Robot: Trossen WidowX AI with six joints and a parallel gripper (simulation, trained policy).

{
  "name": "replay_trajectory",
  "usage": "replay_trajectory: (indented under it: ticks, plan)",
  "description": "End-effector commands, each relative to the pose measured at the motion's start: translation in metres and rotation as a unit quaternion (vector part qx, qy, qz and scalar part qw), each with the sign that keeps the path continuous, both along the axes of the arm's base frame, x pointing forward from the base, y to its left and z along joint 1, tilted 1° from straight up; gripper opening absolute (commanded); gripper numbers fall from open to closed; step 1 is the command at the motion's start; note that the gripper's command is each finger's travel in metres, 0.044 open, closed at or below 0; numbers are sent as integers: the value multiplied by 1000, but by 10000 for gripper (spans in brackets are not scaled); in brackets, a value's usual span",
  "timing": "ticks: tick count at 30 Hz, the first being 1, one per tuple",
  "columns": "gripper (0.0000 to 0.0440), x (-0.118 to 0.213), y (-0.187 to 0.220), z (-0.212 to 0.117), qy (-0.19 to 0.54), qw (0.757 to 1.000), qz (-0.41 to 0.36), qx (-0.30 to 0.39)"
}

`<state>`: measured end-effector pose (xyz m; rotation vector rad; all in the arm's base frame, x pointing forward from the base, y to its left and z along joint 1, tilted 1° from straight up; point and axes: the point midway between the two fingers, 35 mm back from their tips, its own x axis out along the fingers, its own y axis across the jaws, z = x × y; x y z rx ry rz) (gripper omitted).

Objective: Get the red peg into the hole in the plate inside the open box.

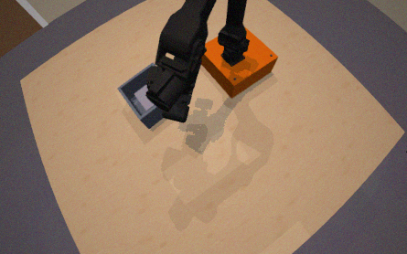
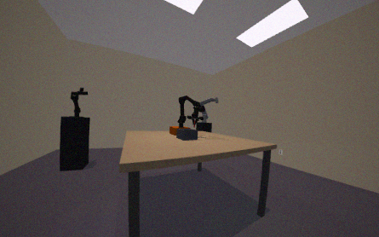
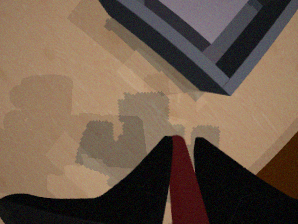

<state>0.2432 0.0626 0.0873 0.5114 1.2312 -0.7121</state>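
Observation:
My gripper [image 1: 176, 112] [image 2: 195, 120] [image 3: 182, 144] is shut on the red peg [image 2: 194, 125] [image 3: 186, 185]. The peg stands between the dark fingers in the wrist view, with its far end near the fingertips; the hand hides it in the top view. The open grey box [image 1: 150, 122] [image 2: 187, 135] [image 3: 191, 57] sits on the table. The gripper is above the table beside the box, and the hand covers part of the box in the top view. The pale plate [image 1: 143, 98] [image 3: 212, 17] shows inside the box. Its hole is hidden or out of view.
An orange block [image 1: 260, 51] [image 2: 178, 130] with dark holes stands by the arm's base, right of the box in the top view. The wooden table [image 1: 114, 192] [image 2: 162, 149] carries both. A black pedestal [image 2: 74, 142] with another arm stands off the table.

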Motion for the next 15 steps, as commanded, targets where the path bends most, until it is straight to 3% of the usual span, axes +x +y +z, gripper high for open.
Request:
replay_trajectory:
  ticks: [1, 15]
  plan:
    - [0, 8, -12, 5, 0, 1000, -8, -4]
    - [0, 39, -59, 11, -11, 999, -53, 3]
